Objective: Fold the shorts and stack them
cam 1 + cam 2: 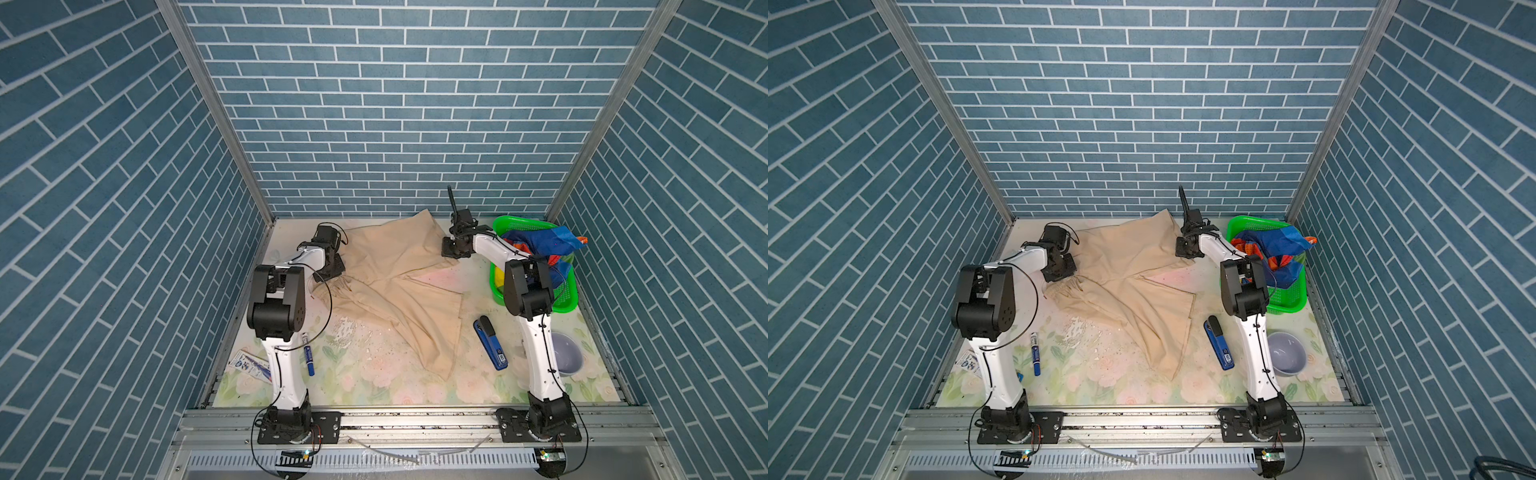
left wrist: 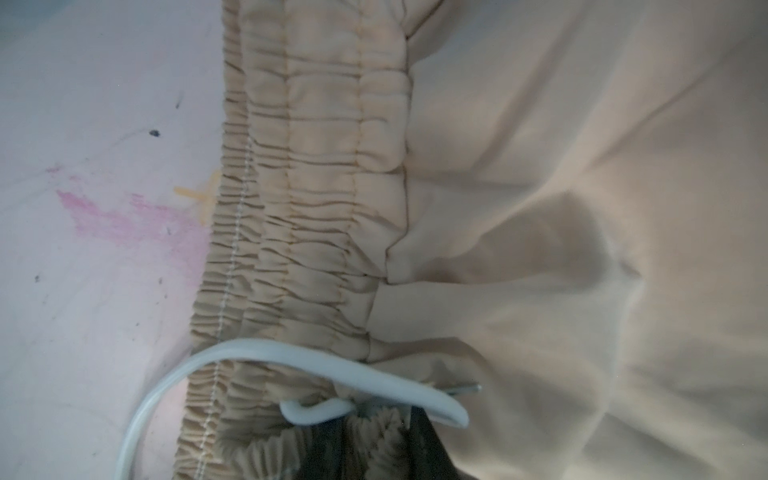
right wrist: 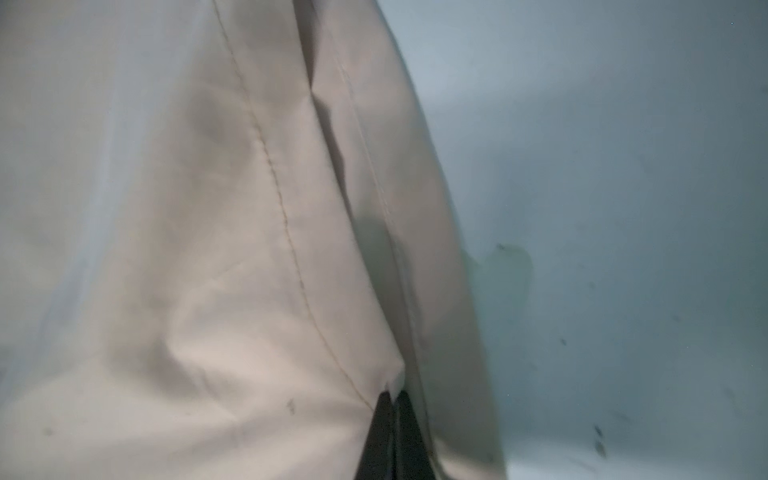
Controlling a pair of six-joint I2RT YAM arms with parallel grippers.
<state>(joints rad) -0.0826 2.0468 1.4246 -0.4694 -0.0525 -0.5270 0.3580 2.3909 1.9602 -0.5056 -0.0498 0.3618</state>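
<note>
Beige shorts (image 1: 395, 286) spanned both arms: left gripper (image 1: 332, 272) clamped the waistband (image 2: 316, 166), right gripper (image 1: 452, 250) pinched the far leg hem (image 3: 374, 208); other leg lay free.

Nothing legible anywhere: only blurred label print on the blue marker (image 1: 308, 359), blue stapler (image 1: 492, 343) and white packet (image 1: 249, 368).

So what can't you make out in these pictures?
- rainbow shorts: bunched in the green basket, partly behind the right arm, both top views.
- packet: half behind the left arm; print too small.
- stapler label: too small, top views.
- Right wrist view: blurred beige shorts cover half.
</note>
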